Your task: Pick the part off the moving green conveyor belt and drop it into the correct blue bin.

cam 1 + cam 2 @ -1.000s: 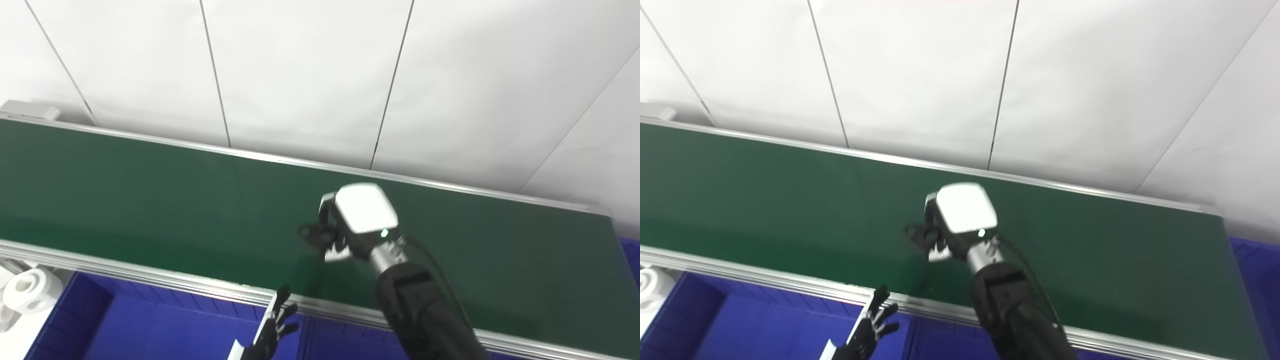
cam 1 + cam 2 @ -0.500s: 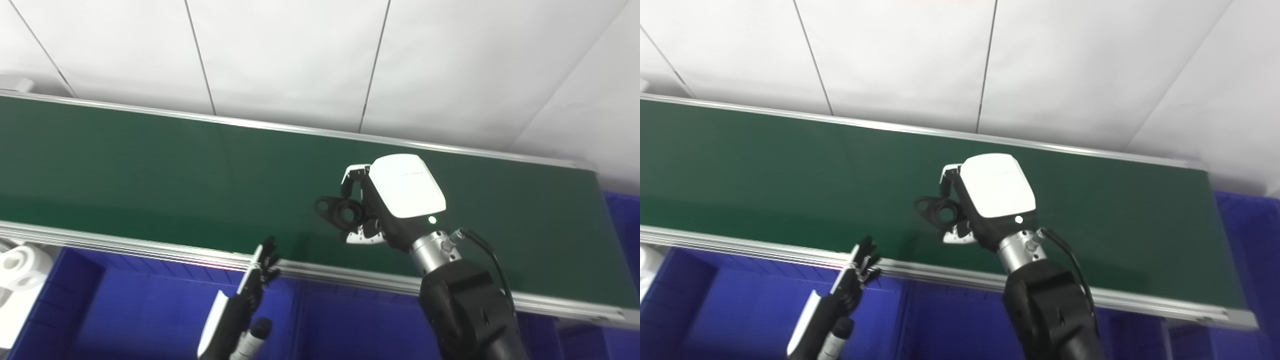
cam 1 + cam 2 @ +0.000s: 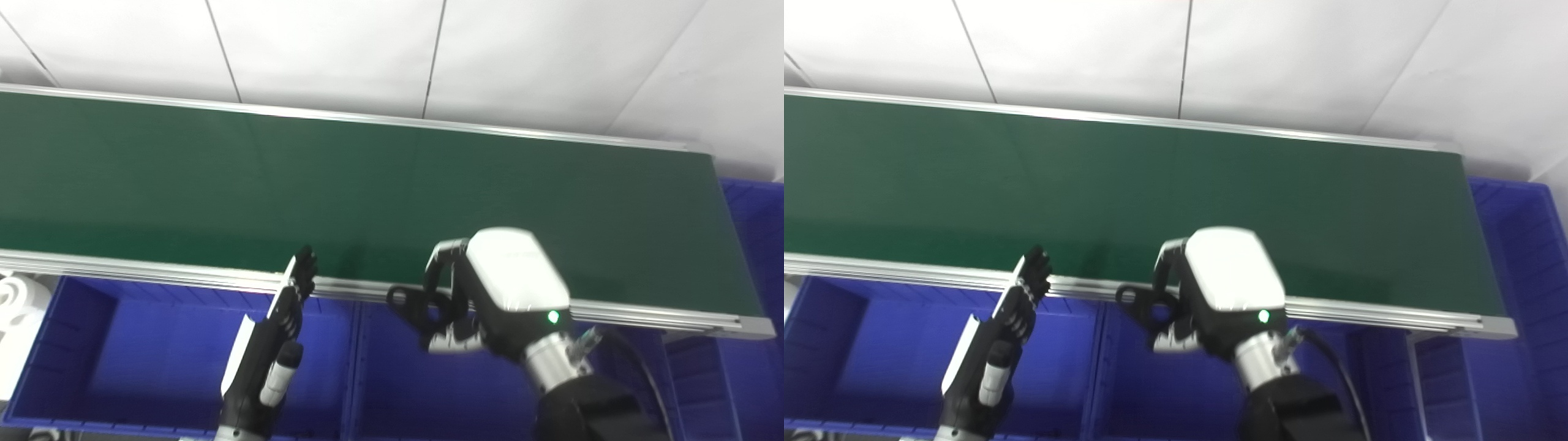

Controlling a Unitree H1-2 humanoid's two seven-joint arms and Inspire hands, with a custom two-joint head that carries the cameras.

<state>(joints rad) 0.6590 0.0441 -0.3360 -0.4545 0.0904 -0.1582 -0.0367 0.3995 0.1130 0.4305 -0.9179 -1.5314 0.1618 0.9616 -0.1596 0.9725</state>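
Carried off the belt (image 3: pixel 367 177), black part (image 3: pixel 416 304) now hangs over blue bins (image 3: pixel 392 380).

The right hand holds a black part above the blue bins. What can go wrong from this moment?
1. The black part sticks out past the right hand, held only at one end, so it might slip or twist free early.
2. It hangs close to the divider between two blue bins, so an early release could send it into the wrong one.
3. The open left hand stands close beside it, over the left bin, and could be bumped.
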